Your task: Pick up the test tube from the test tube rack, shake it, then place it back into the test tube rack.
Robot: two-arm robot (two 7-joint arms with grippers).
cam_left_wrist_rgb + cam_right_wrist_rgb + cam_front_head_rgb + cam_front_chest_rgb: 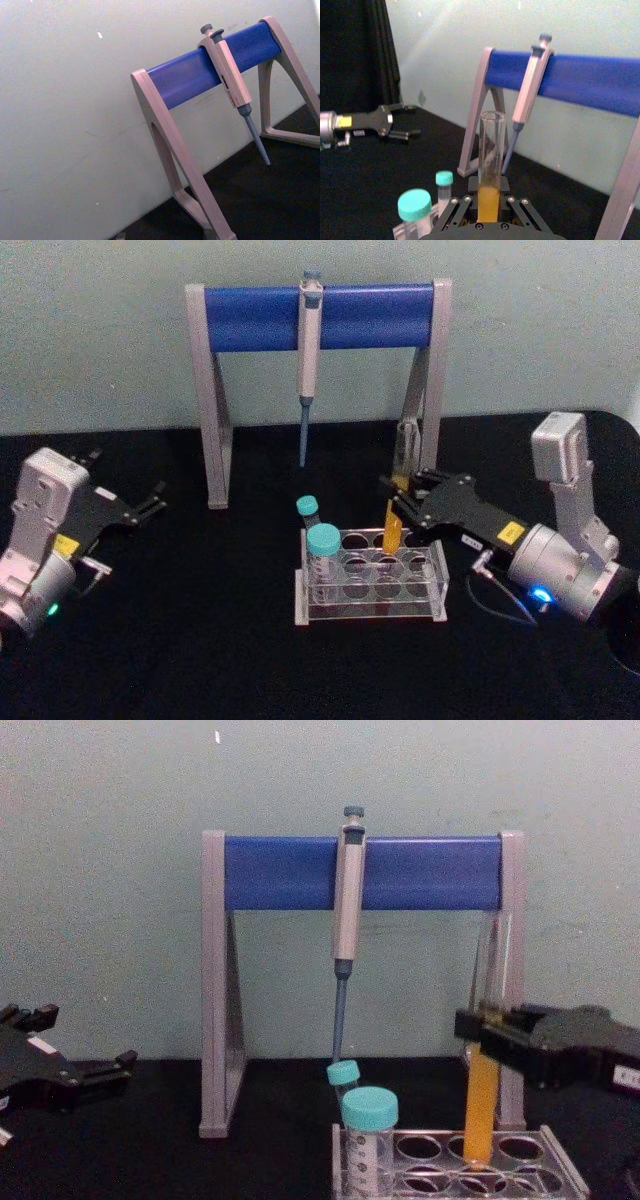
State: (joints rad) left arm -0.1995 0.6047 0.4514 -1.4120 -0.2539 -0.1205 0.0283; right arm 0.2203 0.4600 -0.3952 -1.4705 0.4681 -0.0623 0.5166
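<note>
Test tube (481, 1115) stands upright, its bottom at a back-row hole of the test tube rack (368, 619), with the right gripper (402, 502) jaws clamped on it. The left gripper (150, 502) rests well left of the rack, jaws apart. Whether this is the lift or the return, I cannot tell. Either move needs a straight vertical path.
</note>
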